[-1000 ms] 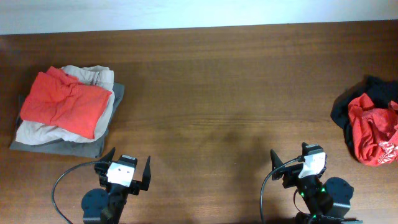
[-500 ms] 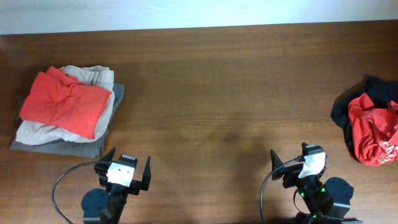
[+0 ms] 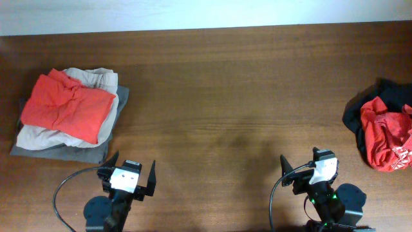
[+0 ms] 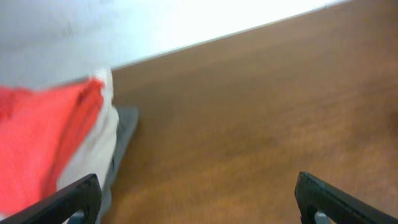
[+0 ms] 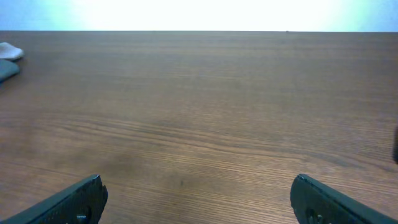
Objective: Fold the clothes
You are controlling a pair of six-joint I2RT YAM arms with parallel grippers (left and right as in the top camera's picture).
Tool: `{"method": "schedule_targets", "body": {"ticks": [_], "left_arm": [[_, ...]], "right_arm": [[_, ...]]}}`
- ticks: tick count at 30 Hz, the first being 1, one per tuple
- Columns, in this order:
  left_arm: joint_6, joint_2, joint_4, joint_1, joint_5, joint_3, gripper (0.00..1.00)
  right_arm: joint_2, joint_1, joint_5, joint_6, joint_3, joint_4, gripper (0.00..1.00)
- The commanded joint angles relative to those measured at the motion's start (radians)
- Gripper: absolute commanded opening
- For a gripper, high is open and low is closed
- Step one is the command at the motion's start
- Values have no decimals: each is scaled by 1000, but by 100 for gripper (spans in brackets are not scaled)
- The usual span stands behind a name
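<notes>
The table (image 3: 225, 96) is brown wood, smooth, with fine grain and a soft sheen toward its far edge. At the table's left end lies folded cloth: a matt orange-red shirt (image 3: 67, 106), softly wrinkled, over beige fabric (image 3: 38, 136) and grey fabric (image 3: 80, 153). At the table's right end, a crumpled red garment (image 3: 383, 138) looks shinier than the matt black cloth (image 3: 355, 115). The left gripper (image 4: 198, 180) and right gripper (image 5: 199, 182) have dull black plastic-looking fingers.
</notes>
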Motion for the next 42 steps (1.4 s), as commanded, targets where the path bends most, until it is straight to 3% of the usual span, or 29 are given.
{"method": "schedule_targets", "body": {"ticks": [1,6,11,15,21,27,30,33,36,39,42], "left_arm": [[9,-8,31,5,45,-8,99],[8,-8,122,3,139,-8,99],[-96,38,209,3,146,13,99],[-127,167,230,3,142,113,99],[-127,588,124,3,145,449,99],[-127,1038,-171,3,264,933,99],[-127,1181,-284,3,292,1126,99],[-174,1257,-303,3,356,1209,99],[-172,1295,-296,3,389,1220,99],[-172,1320,-324,3,389,1220,99],[-172,1330,-332,3,389,1220,99]], "right_arm": [[-5,8,-56,5,-6,8,99],[-5,8,-170,27,-6,28,99],[-5,8,-166,298,26,125,99],[6,8,-124,350,130,137,99],[194,8,-85,349,370,-20,99],[555,8,-106,302,647,-189,99],[710,8,-240,285,749,-214,99],[832,8,-294,285,797,-250,99],[928,0,-176,316,843,-288,99],[1073,-49,166,417,976,-477,99],[1203,-114,371,467,1108,-612,99]]}}
